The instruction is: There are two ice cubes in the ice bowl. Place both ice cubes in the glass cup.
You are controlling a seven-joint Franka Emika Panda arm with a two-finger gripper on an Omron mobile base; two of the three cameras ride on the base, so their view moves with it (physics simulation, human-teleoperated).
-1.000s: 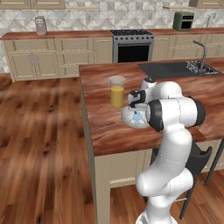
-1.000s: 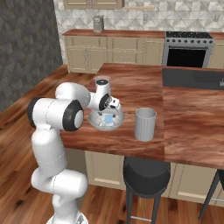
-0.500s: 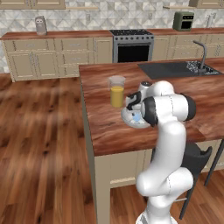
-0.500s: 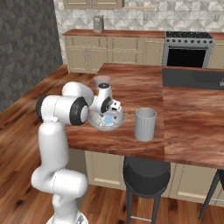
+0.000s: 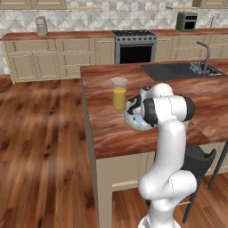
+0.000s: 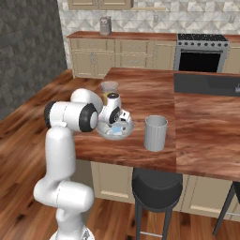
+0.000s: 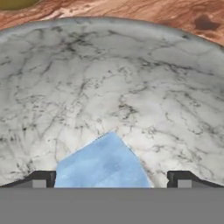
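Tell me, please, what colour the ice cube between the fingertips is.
Pale blue ice cube, clearest in the hand view.

On my feed, a pale blue ice cube point(image 7: 103, 164) sits in the grey-white, dark-veined ice bowl point(image 7: 131, 87); nearby, a greyish see-through glass cup point(image 6: 155, 133) and orange-filled glass point(image 5: 118, 93) stand on reddish-brown woodgrain counter point(image 5: 102, 129).

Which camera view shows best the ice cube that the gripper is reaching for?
The hand view: the ice cube appears large and pale blue, low in the ice bowl, between the open gripper tips. In the left base view it is a tiny blue speck; the right base view shows pale specks beside the hand.
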